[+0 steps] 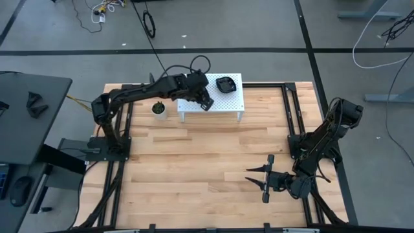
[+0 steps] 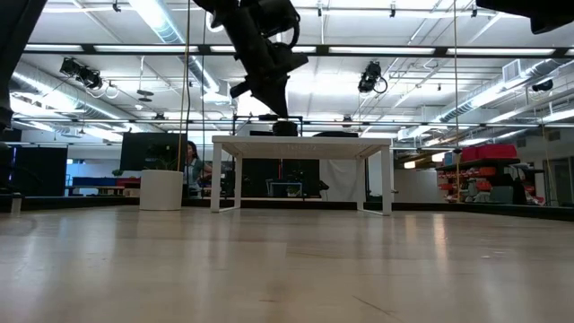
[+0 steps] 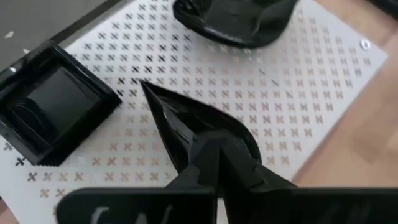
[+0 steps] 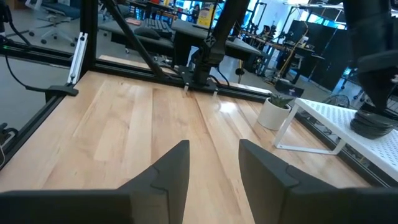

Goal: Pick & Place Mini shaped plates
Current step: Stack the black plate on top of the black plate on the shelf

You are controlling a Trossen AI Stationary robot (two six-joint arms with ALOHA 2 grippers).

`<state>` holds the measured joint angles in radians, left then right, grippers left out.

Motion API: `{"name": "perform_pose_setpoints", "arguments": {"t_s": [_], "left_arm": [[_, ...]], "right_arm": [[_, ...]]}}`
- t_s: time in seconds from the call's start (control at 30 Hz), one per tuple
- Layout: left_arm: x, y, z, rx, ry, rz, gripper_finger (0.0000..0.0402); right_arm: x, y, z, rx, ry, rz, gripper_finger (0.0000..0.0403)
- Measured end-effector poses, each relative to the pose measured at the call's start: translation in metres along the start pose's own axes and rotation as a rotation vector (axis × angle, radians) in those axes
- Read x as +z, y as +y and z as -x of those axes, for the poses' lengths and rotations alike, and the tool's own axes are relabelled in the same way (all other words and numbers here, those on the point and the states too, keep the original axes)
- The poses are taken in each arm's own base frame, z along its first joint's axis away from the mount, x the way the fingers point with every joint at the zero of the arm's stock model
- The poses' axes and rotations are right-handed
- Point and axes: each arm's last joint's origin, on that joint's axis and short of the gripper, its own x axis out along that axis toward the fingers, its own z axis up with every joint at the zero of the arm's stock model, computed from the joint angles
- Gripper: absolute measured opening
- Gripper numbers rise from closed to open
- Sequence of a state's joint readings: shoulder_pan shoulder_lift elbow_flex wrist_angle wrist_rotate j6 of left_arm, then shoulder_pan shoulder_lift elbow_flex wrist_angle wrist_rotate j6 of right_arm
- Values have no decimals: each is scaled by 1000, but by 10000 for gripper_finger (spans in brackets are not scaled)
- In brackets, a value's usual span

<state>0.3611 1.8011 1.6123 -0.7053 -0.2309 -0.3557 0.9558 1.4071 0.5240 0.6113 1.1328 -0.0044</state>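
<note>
Your left gripper (image 3: 214,163) is pinching a glossy black teardrop plate (image 3: 186,124) over the white perforated stand (image 3: 298,87), between a square plate (image 3: 53,109) and a rounded plate (image 3: 236,18); your right gripper (image 1: 266,179) is idling spread.

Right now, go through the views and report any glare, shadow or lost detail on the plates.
Left wrist view: the teardrop plate in the left gripper shows streaky highlights, and the square plate reflects softly. High view: the plate on the white stand is a dark blob. Low view: ceiling lights silhouette the stand, and the wooden table shines.
</note>
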Motion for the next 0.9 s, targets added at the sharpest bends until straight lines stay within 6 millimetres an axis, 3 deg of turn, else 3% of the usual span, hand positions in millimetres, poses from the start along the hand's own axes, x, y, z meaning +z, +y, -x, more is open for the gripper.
{"name": "perform_pose_setpoints", "arguments": {"t_s": [0.47,0.9], "left_arm": [[-3,4,-27,35,40,21,9],[-5,3,-33,11,59,2,5]], "right_arm": [[0,0,0,2,1,-3,141],[0,0,0,8,1,-3,141]]}}
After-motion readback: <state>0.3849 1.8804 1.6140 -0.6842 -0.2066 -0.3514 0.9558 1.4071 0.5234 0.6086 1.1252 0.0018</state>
